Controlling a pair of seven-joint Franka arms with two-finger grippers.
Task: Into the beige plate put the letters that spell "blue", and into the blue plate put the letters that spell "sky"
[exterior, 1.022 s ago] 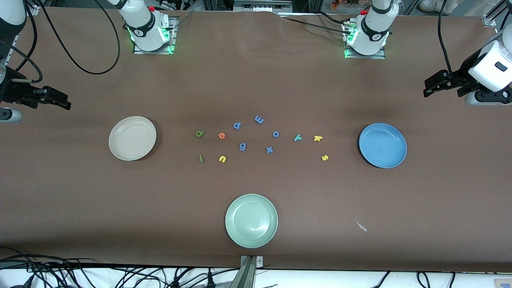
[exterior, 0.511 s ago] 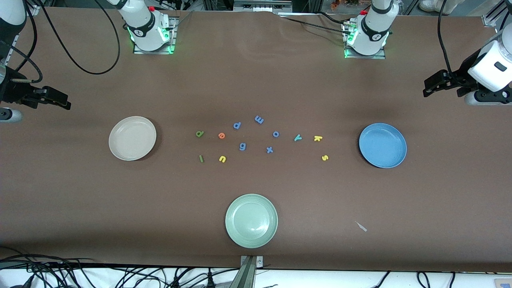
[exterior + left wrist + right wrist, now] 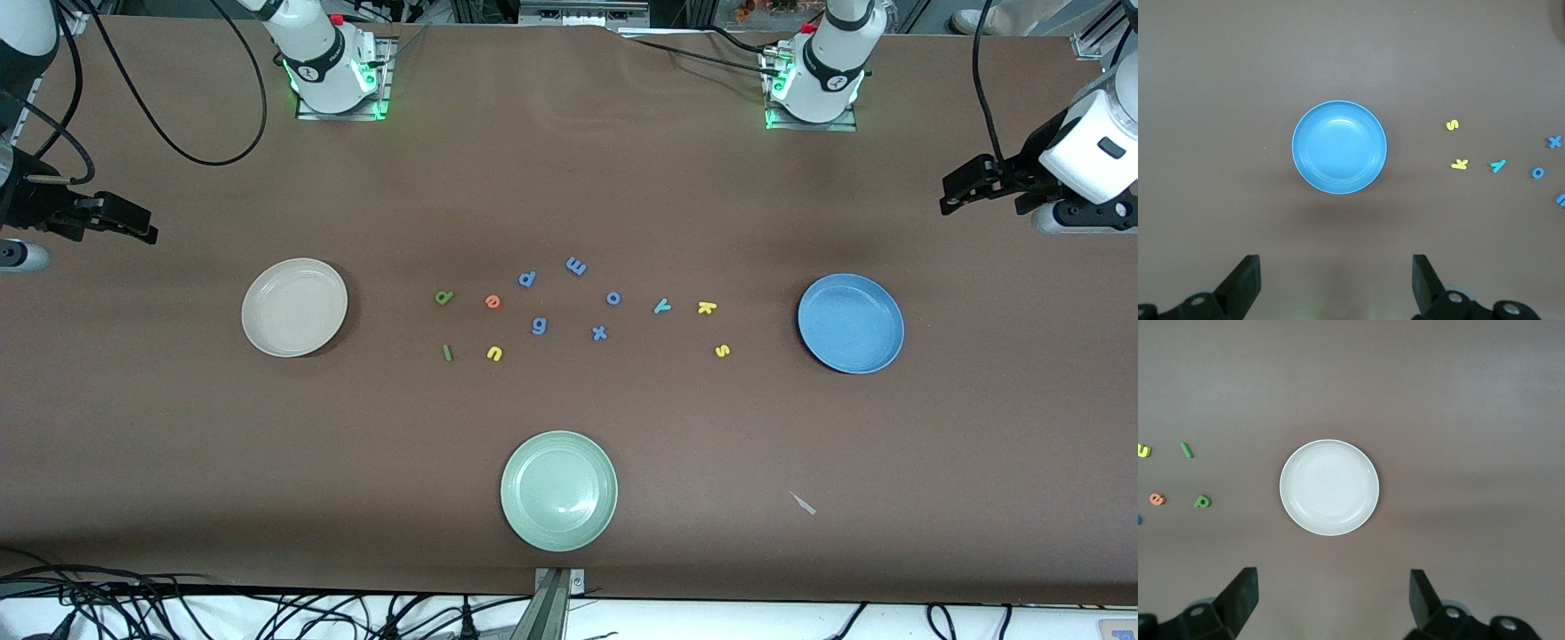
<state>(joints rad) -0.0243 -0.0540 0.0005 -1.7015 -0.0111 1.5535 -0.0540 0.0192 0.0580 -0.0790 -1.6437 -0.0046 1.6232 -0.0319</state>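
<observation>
Blue distractor letters (image 3: 539, 325) (among targets)

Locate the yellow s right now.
Front view: the yellow s lies on the table toward the left arm's end, between the yellow k and the blue plate, nearer the camera than the k.

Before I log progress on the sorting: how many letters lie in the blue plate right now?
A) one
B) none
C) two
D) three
B: the blue plate shows only its bare bottom, and the yellow s, yellow k and teal y lie on the table beside it.
</observation>
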